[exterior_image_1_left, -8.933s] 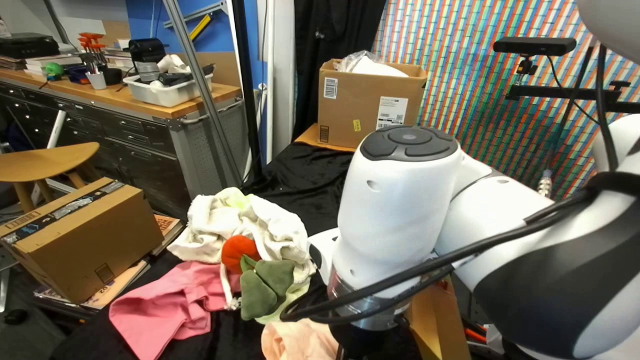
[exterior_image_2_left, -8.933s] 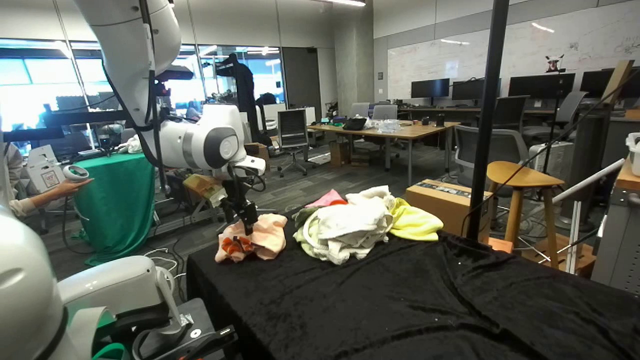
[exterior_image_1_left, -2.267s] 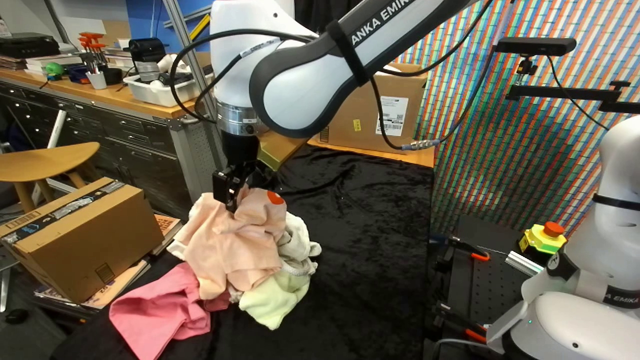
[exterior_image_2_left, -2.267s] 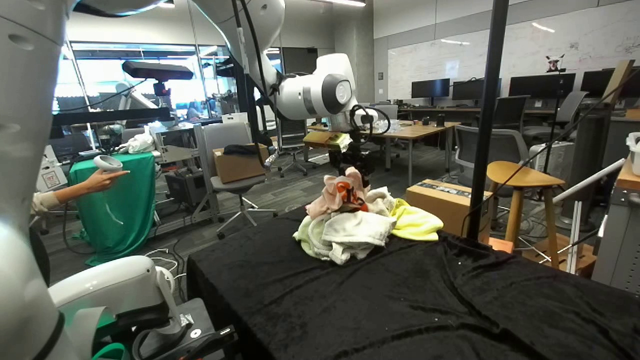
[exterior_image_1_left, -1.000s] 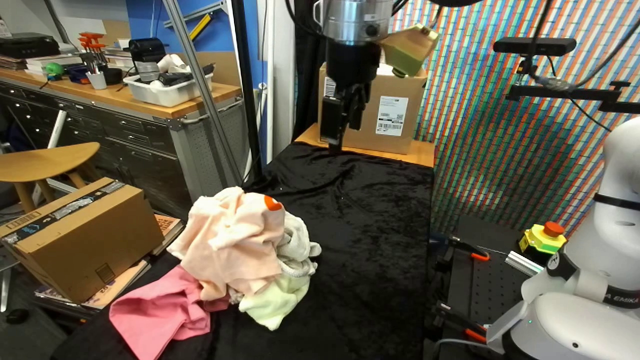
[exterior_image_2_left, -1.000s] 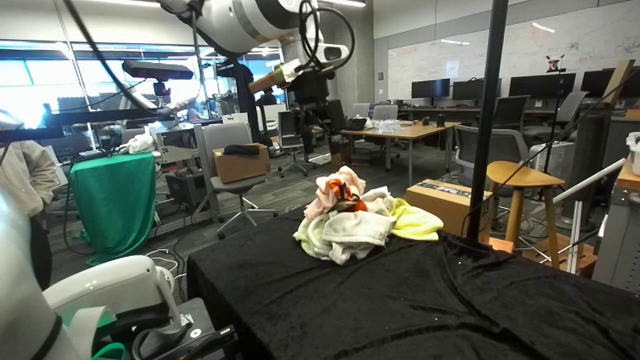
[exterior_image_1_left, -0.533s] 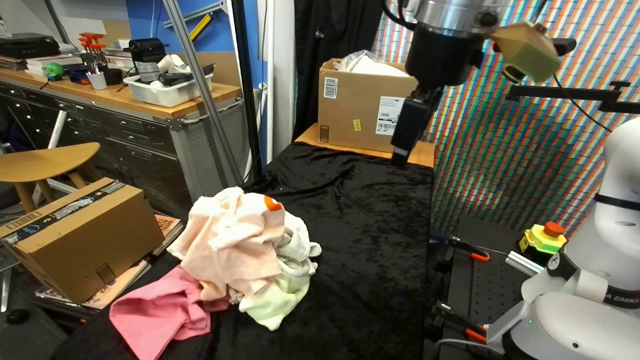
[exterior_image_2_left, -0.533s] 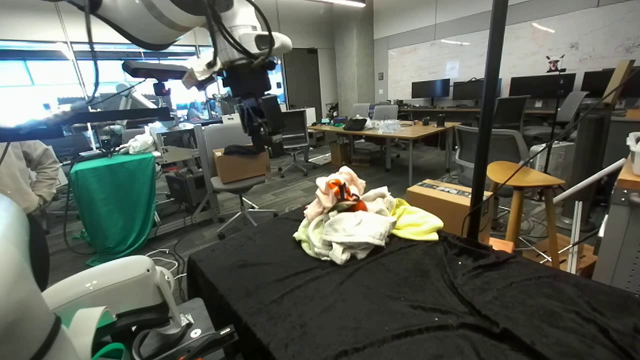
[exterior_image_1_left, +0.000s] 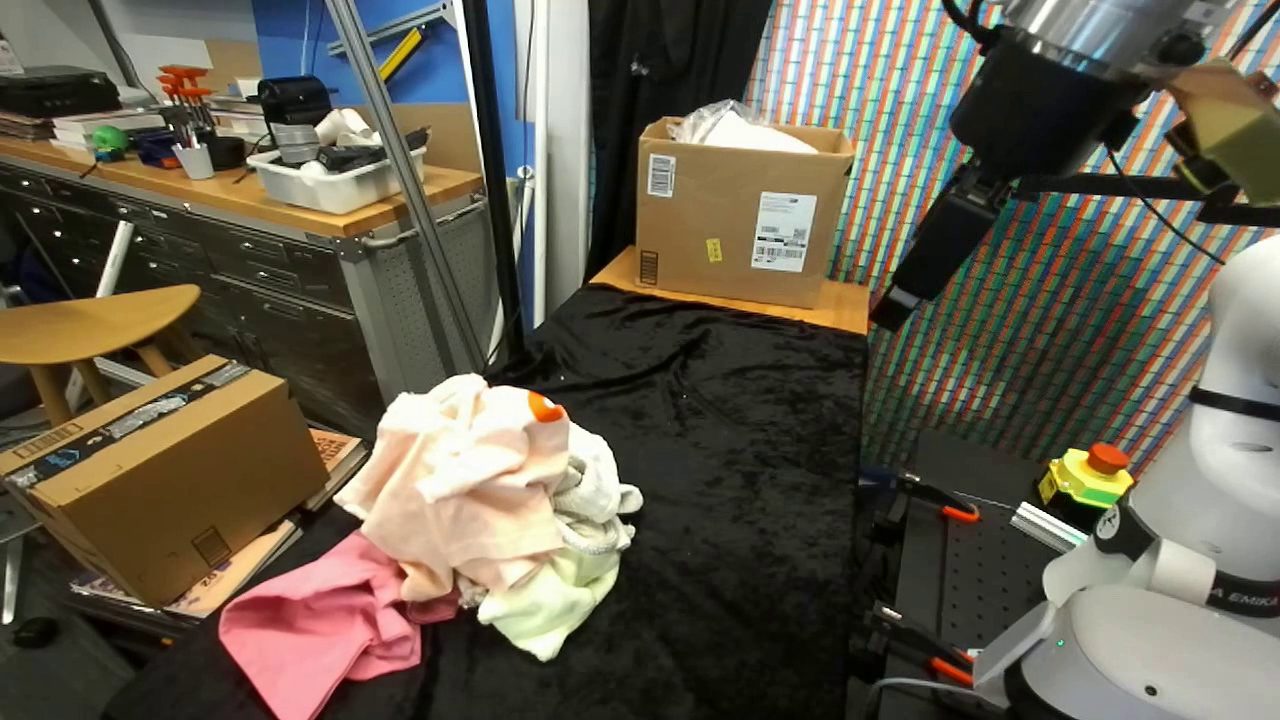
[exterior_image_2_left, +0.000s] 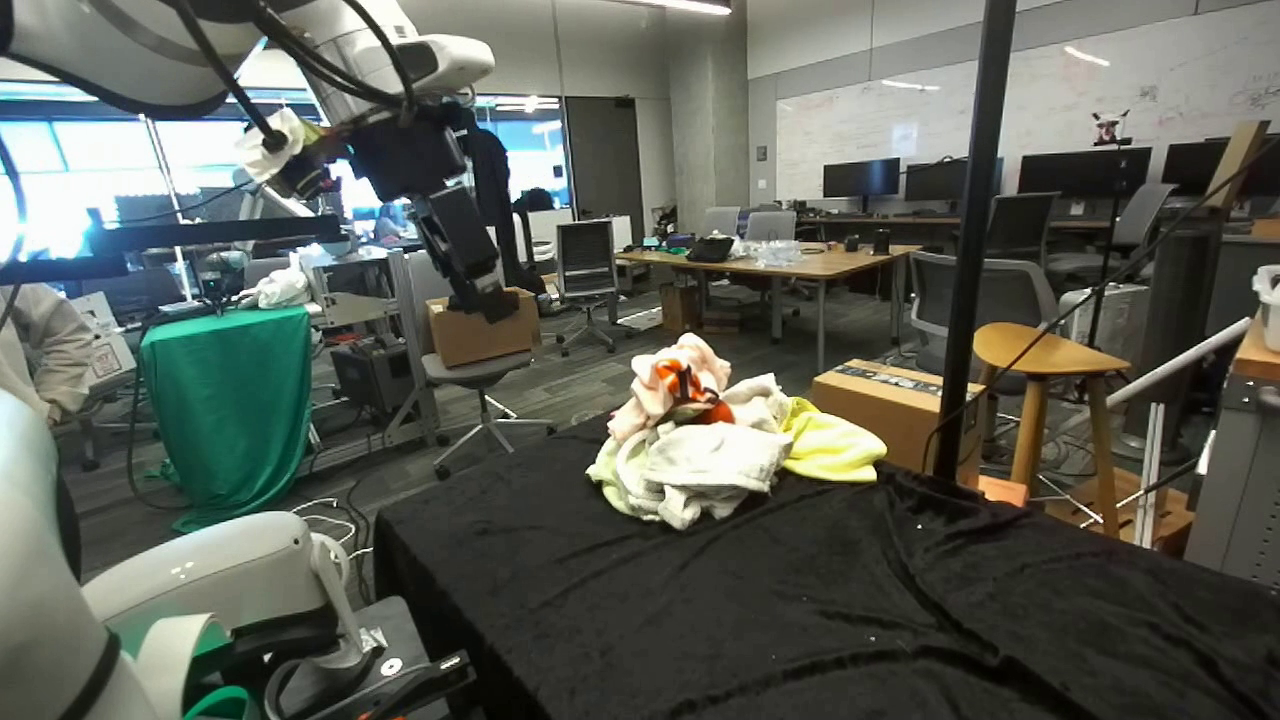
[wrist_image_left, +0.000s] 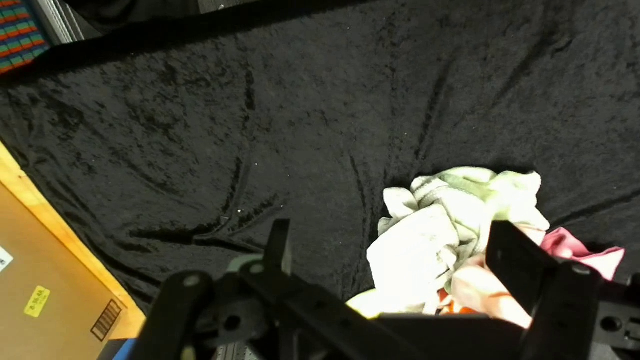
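In an exterior view, the windows (exterior_image_2_left: 100, 150) are bright, and a lamp (exterior_image_2_left: 690, 5) shines above. A whiteboard (exterior_image_2_left: 1050, 100) hangs behind the monitors (exterior_image_2_left: 860, 177). Chairs (exterior_image_2_left: 585, 255) stand on the grey carpet (exterior_image_2_left: 600, 375) near a table (exterior_image_2_left: 850, 262). In an exterior view, a workbench (exterior_image_1_left: 200, 255) stands before a blue wall (exterior_image_1_left: 280, 45), and a black curtain (exterior_image_1_left: 680, 60) hangs beside a striped wall (exterior_image_1_left: 890, 110).

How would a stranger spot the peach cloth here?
Find the black-draped table. On it lies a rumpled heap of cloths, with the peach cloth on top. Its soft, pale tone sets it apart from the deeper pink cloth and the bright yellow cloth.
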